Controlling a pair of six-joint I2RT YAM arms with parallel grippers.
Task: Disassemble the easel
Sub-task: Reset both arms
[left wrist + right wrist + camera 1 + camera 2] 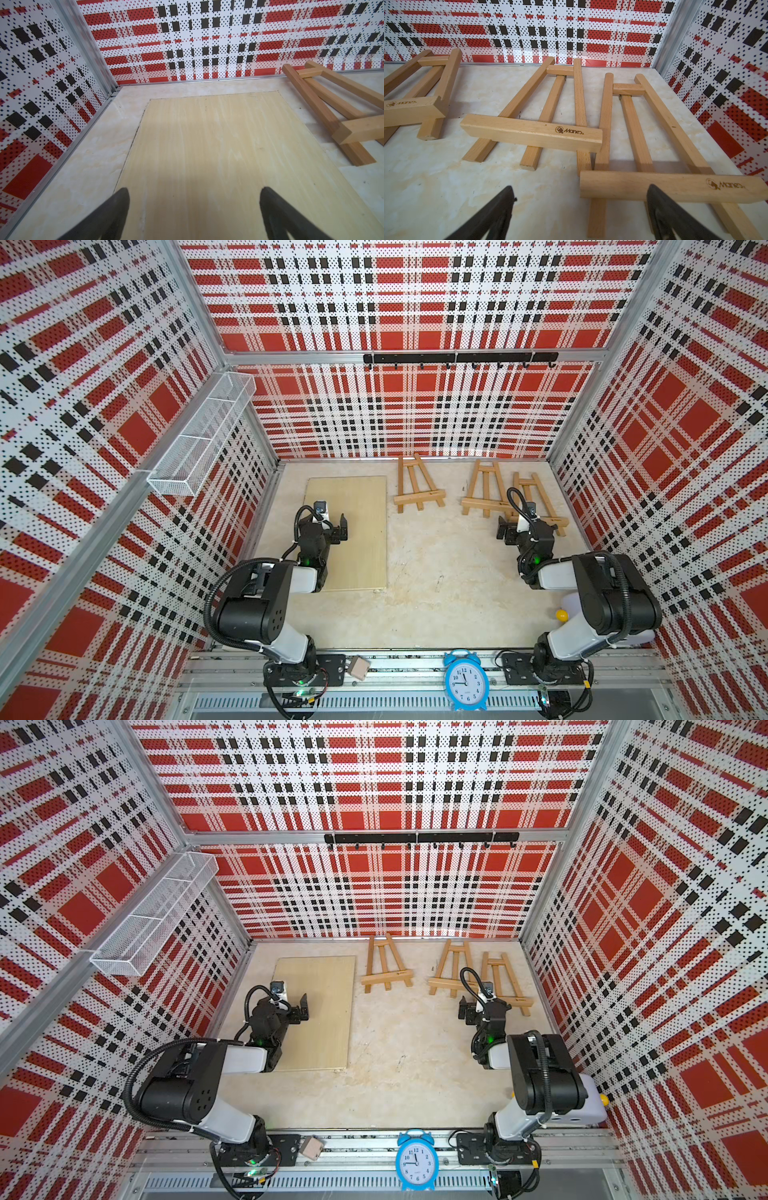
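Bright, even light; soft shadows; edges bowed.

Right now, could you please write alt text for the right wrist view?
Three wooden easels lie flat on the pale table before a plaid wall. The right gripper hovers with jaws open and empty by the nearest easel.

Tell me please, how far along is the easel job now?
Not started, apparently: the board lies flat on the table, off any easel. In hand: nothing; left gripper and right gripper are open and empty. Remaining: the left easel, middle easel and right easel all lie whole, no part removed.
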